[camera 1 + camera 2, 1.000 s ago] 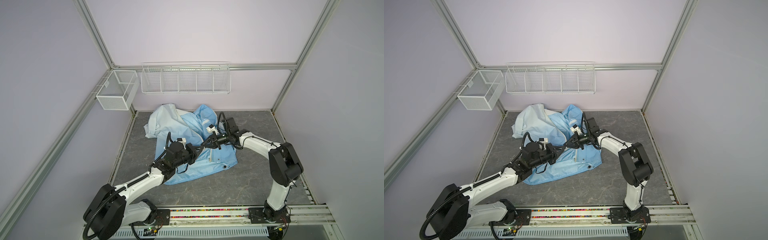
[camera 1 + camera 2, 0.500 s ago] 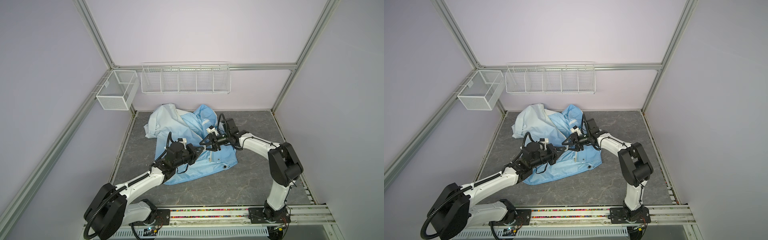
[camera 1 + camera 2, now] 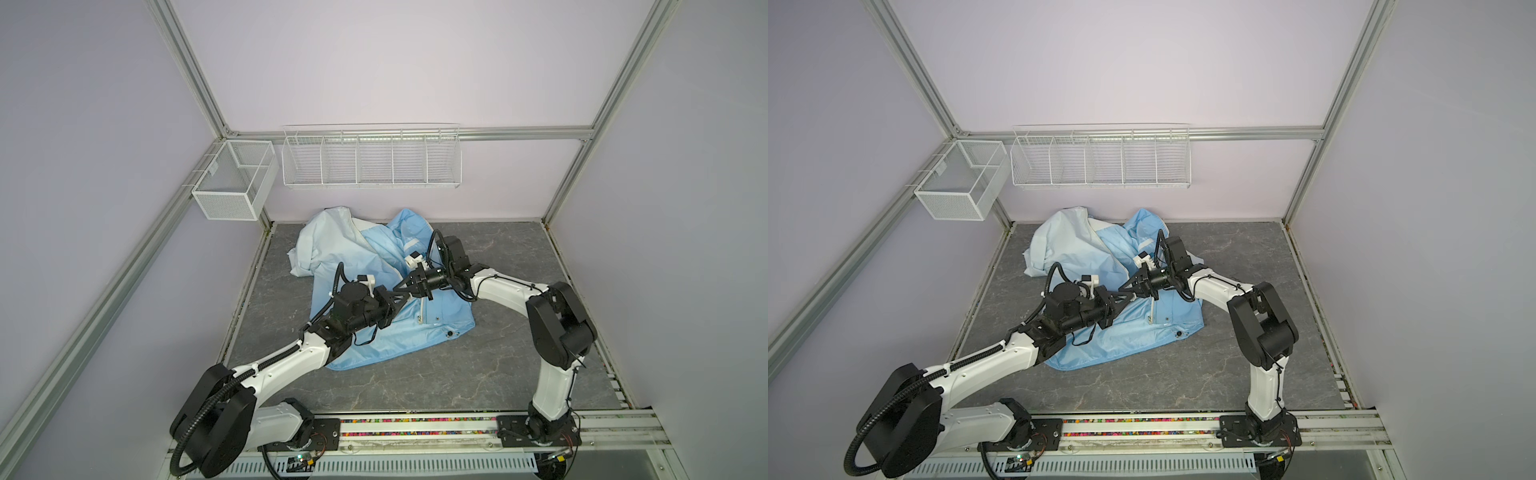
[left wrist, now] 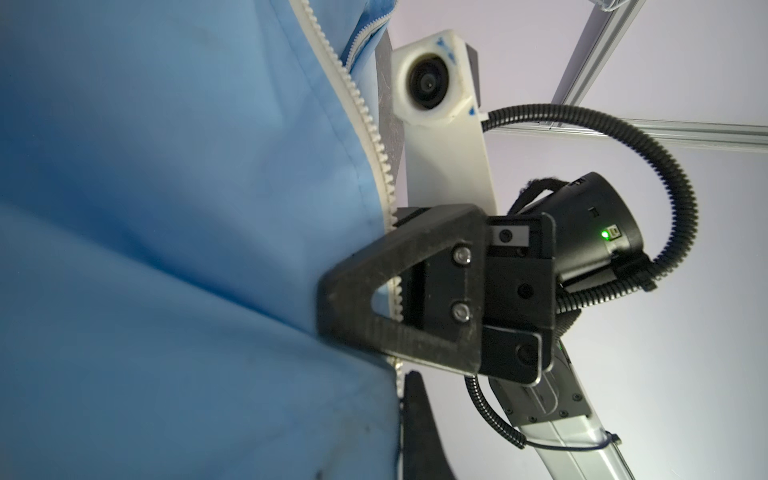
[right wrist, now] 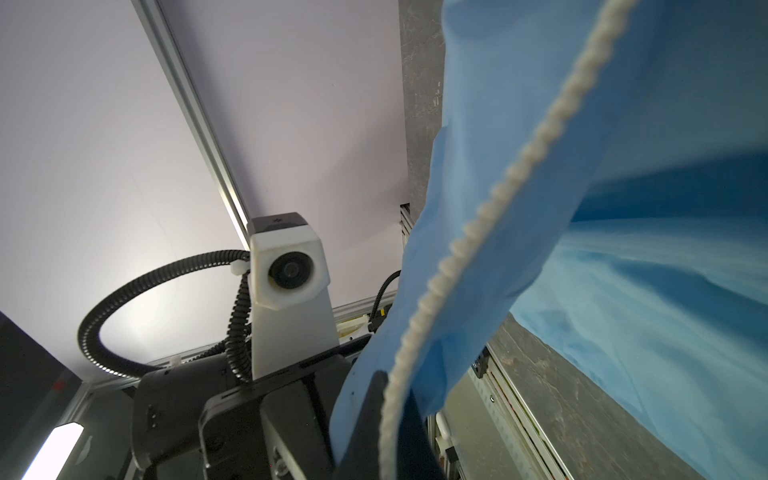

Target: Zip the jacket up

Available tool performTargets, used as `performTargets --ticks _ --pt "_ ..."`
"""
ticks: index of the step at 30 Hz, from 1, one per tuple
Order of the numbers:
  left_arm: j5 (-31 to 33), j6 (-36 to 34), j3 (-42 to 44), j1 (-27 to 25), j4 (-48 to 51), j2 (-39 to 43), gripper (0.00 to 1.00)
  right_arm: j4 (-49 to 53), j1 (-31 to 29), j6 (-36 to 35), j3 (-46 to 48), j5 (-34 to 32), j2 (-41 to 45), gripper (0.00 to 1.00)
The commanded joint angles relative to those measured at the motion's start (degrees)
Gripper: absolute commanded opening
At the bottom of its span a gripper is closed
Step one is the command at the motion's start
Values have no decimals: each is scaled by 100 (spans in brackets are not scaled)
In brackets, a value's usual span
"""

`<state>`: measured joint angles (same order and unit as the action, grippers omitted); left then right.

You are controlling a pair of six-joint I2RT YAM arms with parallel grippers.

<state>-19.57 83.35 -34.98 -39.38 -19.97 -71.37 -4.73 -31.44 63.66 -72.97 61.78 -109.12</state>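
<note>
**Position.** The jacket (image 3: 386, 336) lies crumpled on the grey tabletop (image 3: 519, 340) at the centre of both top views. Its pale part is toward the upper left and its blue part toward the lower centre. The two claws meet tip to tip over its middle.

**Claws.** The right claw (image 3: 406, 286) is closed and pinches the blue edge that carries the white zipper (image 4: 365, 124). In the left wrist view its triangular finger (image 4: 415, 249) lies across the teeth. Of the left claw (image 3: 397, 298), one finger (image 4: 417, 419) shows just beside the same toothed edge. Whether it grips or stands open cannot be told.

**Risks.**
- The hold sits on a thin, slick hem, so a pull could draw the cloth out of the jaws.
- The claws stand so close that a sideways move may knock them together.
- No slider is identified in any view. With the cloth bunched, the two halves may meet skewed and jam.

**Containers.** The five-bay wire rack (image 3: 371, 156) on the back wall, upper centre, and the mesh basket (image 3: 232, 187), upper left, show nothing inside.
</note>
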Motion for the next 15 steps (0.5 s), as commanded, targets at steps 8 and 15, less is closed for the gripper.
performTargets --ticks 8,15 --pt "-9 202 125 -26 -366 135 57 -598 1 -13 32 362 143 7" --pt "84 322 289 -26 -587 199 47 -614 26 -146 201 438 225 7"
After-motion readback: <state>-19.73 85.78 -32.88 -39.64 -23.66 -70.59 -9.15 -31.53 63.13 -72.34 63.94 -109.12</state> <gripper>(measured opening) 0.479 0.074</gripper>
